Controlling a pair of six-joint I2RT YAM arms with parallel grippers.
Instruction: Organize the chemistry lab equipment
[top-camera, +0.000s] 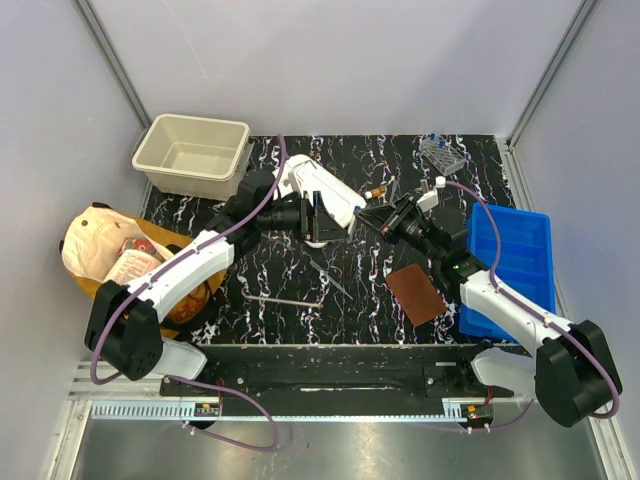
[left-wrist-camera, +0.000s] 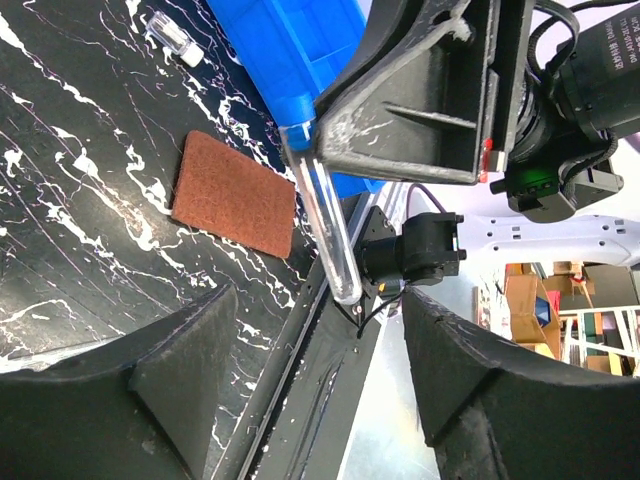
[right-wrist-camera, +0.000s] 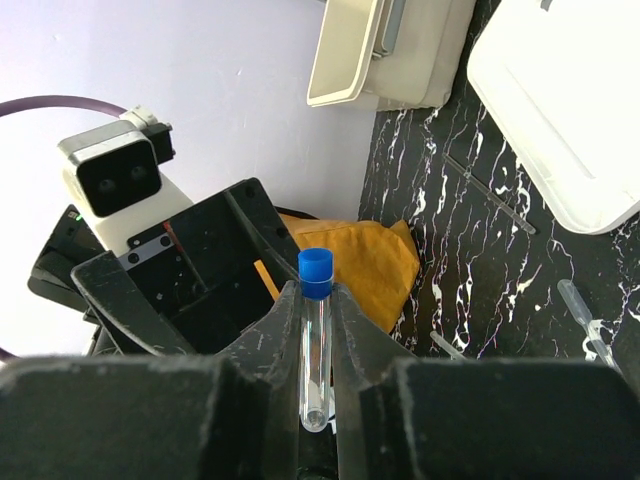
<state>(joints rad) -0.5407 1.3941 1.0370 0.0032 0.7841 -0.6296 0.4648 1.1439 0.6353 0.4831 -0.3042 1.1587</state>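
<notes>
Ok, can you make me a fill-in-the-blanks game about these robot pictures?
1. The test tube in the right end effector has a ___ cap.
2. The left end effector is ___ and holds nothing.
3. The flat pad beside the blue tray is ___.
Missing words: blue; open; brown.

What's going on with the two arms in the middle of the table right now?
The right gripper is shut on a blue-capped test tube, holding it above the table. The left gripper faces it with its jaws open and is not touching the tube. It may be a handover. The tube rack stands at the table's far right.
</notes>
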